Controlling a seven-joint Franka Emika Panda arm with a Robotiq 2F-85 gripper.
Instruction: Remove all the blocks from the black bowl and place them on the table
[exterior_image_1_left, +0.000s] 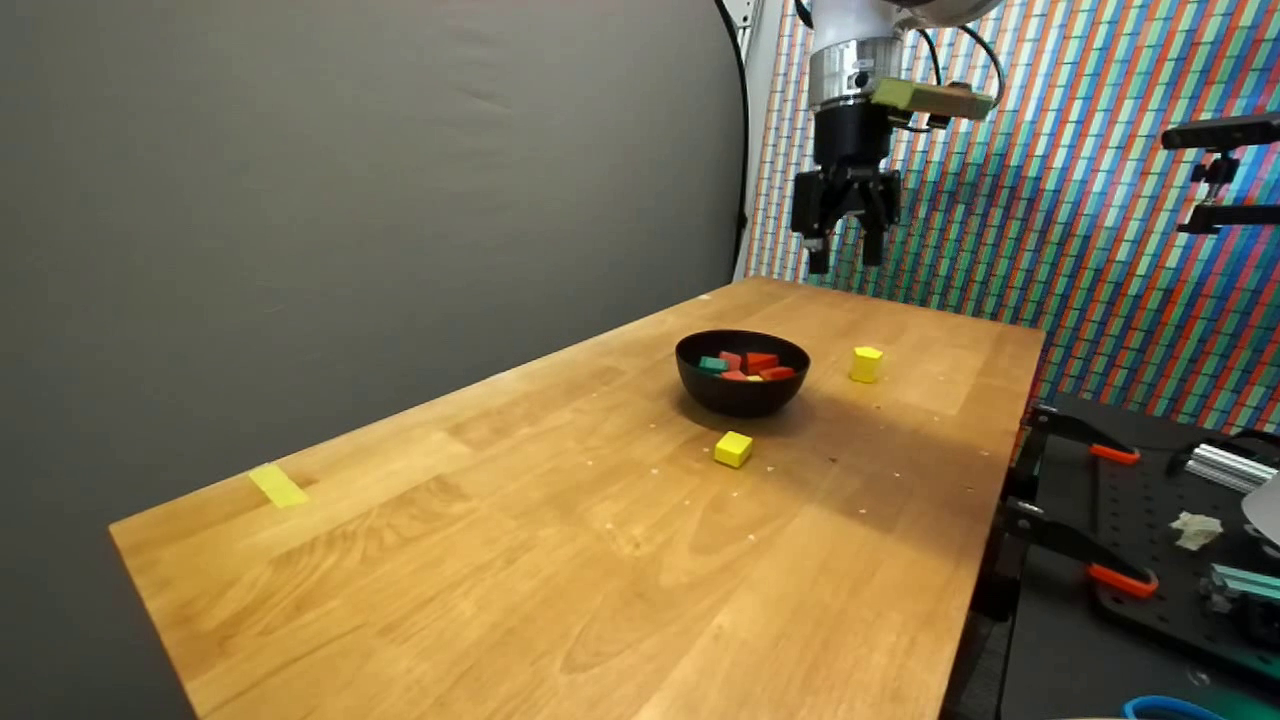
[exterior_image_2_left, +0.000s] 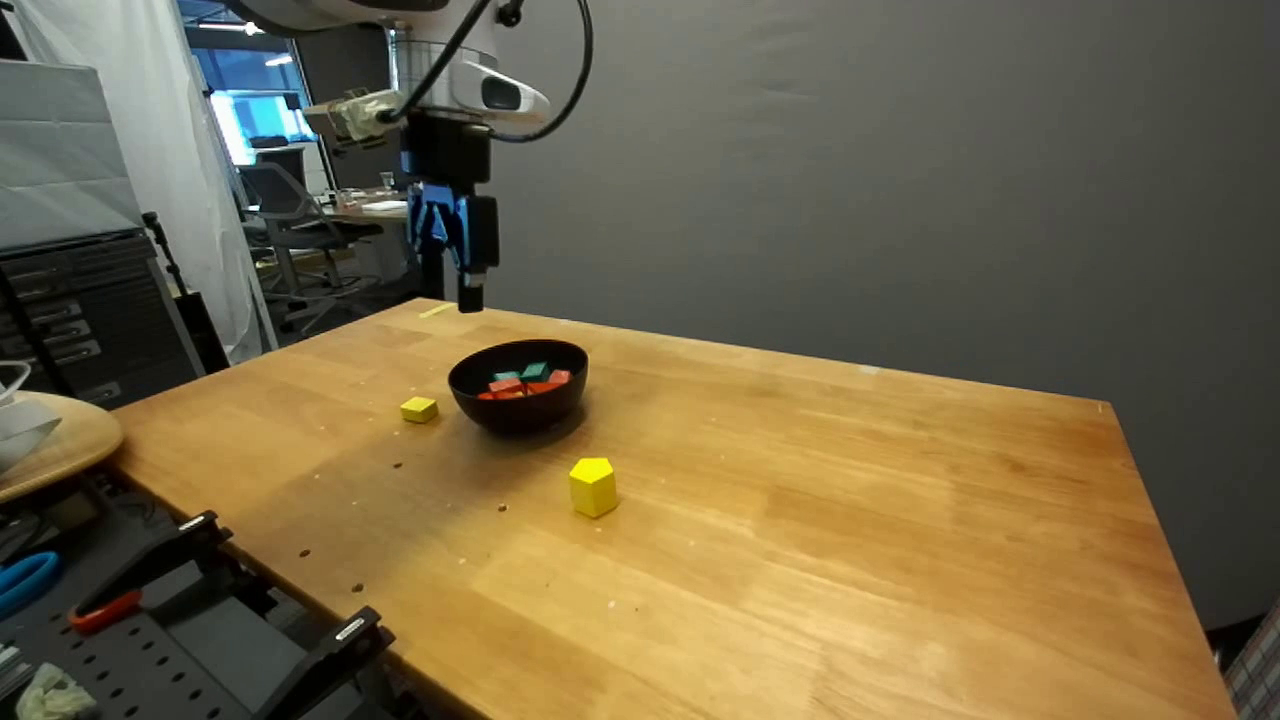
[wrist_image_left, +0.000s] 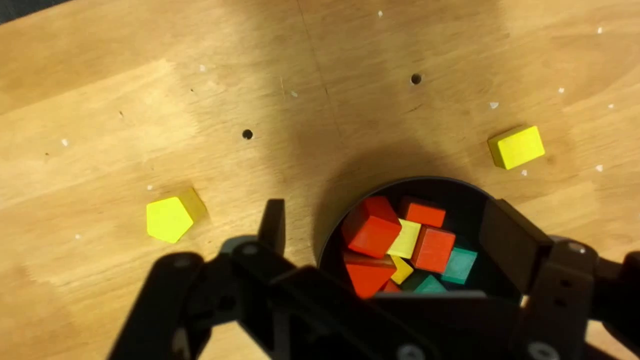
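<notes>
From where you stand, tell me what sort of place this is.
Likely a robotics lab or workshop: a white cabled robot arm, a flat dark perforated board, and, further back, a dark grey office chair.

On the table, two blocks lie near the bowl, more blocks inside it

Table bright and warm in both exterior views, grey wall dim. Soft shadow lower right of the black bowl in an exterior view; blown-out bluish patch upper left in an exterior view. Wrist view: broad shadow upper middle, yellow blocks near saturated, gripper dark, defocused along bottom.
</notes>
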